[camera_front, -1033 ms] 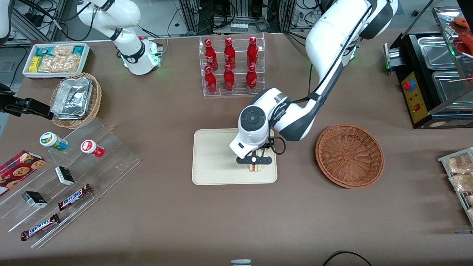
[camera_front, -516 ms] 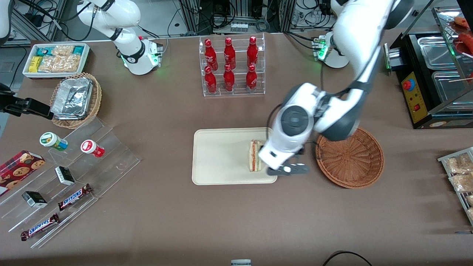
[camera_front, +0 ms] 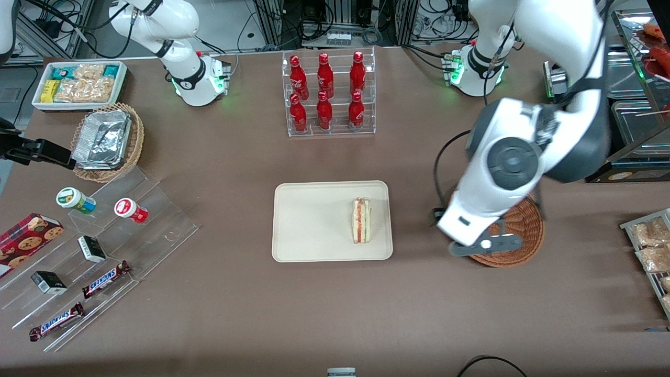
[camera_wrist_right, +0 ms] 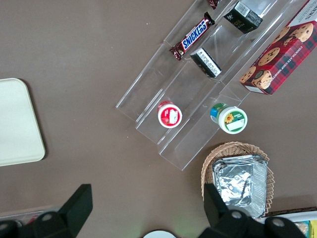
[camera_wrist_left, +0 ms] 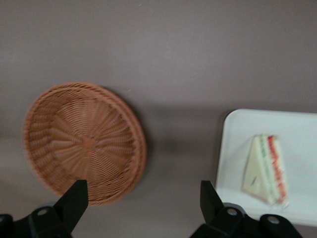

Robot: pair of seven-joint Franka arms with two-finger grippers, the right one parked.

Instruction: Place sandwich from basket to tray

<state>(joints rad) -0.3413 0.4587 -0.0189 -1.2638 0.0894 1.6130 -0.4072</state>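
On the brown table (camera_front: 235, 314), the arm's gripper (camera_wrist_left: 141, 198) hides part of the basket (camera_front: 528, 230).

Hides most of the basket (camera_front: 526, 230) in the front view, leaving only a crescent of rim from about three to six o'clock under the working arm's white wrist. Conceals the gripper (camera_front: 484, 245) fingertips there too, under its dark crossbar. Cuts off the gripper (camera_wrist_left: 143, 198) at the wrist picture's edge, showing just two dark fingers (camera_wrist_left: 74, 201) spread apart with nothing between. Crops the tray (camera_wrist_left: 233, 148) at the same view's border and smears the sandwich (camera_wrist_left: 266, 168) filling.
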